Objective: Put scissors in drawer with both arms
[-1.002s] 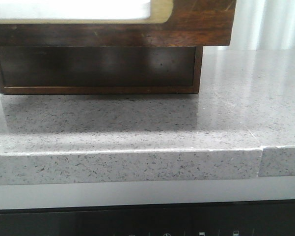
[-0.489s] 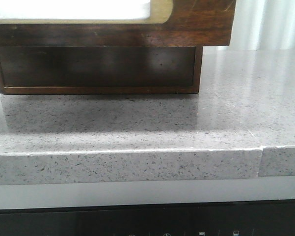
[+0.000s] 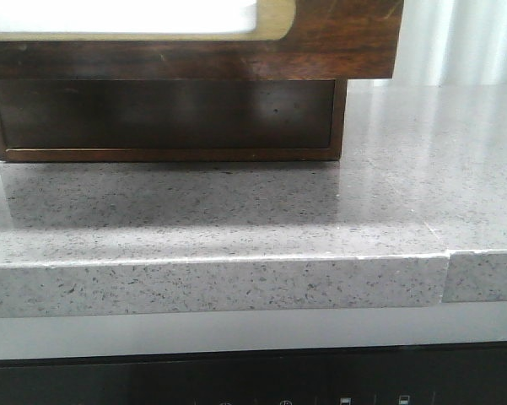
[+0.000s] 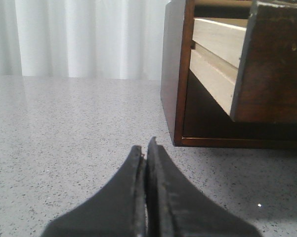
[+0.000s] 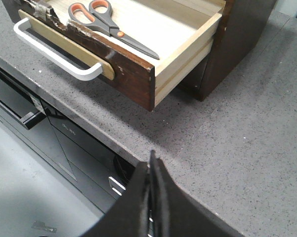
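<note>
The scissors (image 5: 115,31) lie flat inside the pulled-out drawer (image 5: 134,75), dark grey handles with orange-lined loops toward its front. In the front view only the drawer's (image 3: 342,42) scratched brown front with its tan-backed white handle shows, at the top edge. In the left wrist view the drawer (image 4: 274,64) juts out of its housing. My left gripper (image 4: 145,144) is shut and empty, low over the counter beside the housing. My right gripper (image 5: 151,157) is shut and empty above the counter's front edge, well short of the drawer. Neither gripper appears in the front view.
The drawer slides out of a dark brown wooden housing (image 3: 169,114) standing on a grey speckled counter (image 3: 388,194). A white bar handle (image 5: 49,52) runs along the drawer front. A dark appliance front (image 3: 253,380) lies below the counter edge. White curtains (image 4: 79,37) hang behind.
</note>
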{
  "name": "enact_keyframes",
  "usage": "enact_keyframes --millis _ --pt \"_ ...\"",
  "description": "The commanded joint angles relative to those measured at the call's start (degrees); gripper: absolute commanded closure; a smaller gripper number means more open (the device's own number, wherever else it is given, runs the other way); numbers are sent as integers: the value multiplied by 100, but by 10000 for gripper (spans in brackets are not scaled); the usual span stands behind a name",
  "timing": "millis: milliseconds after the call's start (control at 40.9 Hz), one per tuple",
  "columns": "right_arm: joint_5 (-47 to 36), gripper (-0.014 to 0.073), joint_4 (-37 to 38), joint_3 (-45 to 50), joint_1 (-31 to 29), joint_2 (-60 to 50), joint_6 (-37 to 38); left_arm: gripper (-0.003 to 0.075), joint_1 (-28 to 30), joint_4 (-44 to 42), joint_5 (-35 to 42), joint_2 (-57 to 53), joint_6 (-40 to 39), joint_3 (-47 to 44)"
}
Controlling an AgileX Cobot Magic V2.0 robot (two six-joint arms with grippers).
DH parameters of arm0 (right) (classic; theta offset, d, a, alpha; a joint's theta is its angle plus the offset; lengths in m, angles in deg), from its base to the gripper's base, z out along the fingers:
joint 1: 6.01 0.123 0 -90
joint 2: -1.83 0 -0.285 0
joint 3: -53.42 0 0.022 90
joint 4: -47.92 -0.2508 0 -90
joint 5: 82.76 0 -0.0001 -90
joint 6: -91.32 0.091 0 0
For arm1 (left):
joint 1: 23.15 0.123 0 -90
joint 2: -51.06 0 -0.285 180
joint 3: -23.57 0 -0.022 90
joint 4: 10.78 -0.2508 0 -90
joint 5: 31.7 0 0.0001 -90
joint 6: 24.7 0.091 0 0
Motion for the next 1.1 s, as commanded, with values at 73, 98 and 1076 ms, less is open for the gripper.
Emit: enact_keyframes --millis 73,98,1076 --pt "-394 710 88 -128 8 56 0 741 -1 24 508 -105 -22 -133" --pt "-394 710 88 -128 8 56 0 741 -1 24 508 -105 -22 -133" --pt "-394 710 88 -128 8 56 0 741 -1 -180 508 -105 -17 -133"
